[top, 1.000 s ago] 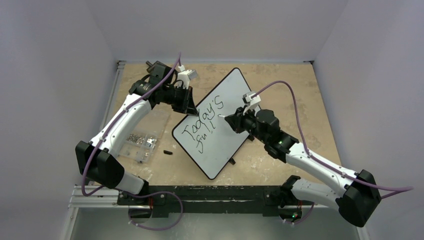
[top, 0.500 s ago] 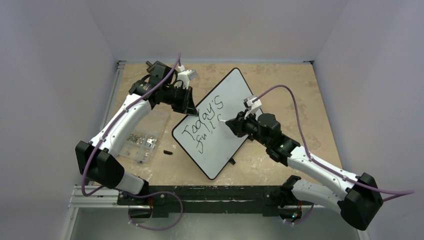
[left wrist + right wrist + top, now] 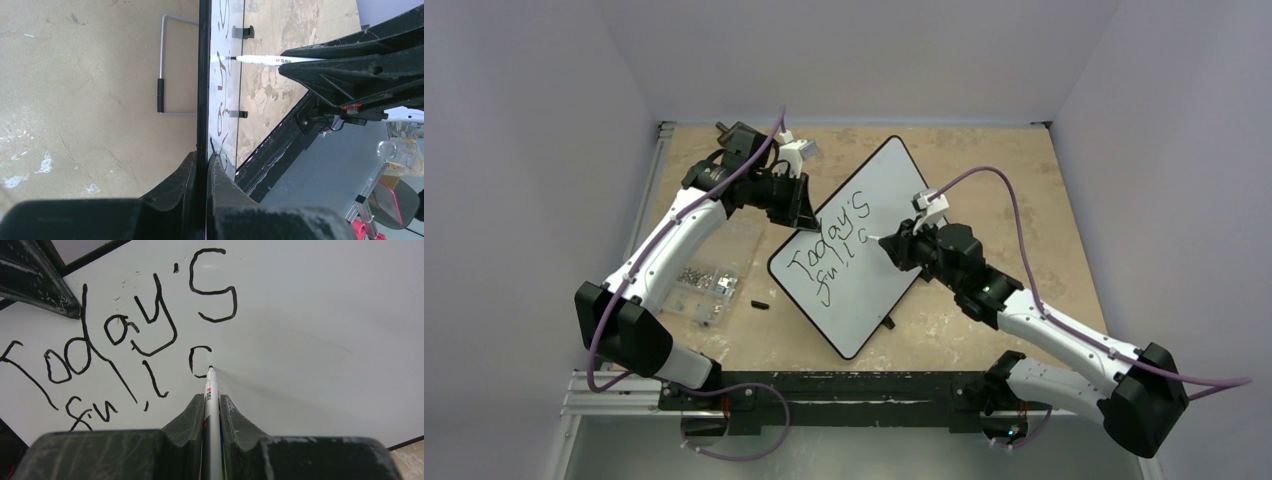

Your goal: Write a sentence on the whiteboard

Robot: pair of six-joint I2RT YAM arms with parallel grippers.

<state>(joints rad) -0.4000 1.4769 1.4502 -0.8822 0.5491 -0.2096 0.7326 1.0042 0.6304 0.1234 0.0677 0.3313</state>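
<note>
Beside two lettering lines (image 3: 834,245), one marker (image 3: 211,402) touches whiteboard (image 3: 894,185).

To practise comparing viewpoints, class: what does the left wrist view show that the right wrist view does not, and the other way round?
Left wrist only: the large white whiteboard with its thin black rim seen edge-on, the left gripper clamped on that rim, and a grey wire loop with a black sleeve beside it.
Right wrist only: the black handwritten sentence facing the camera, readable as "Today's" with a second line begun beneath.
Both: the slim white marker pen in the right gripper, its tip touching the whiteboard.
</note>
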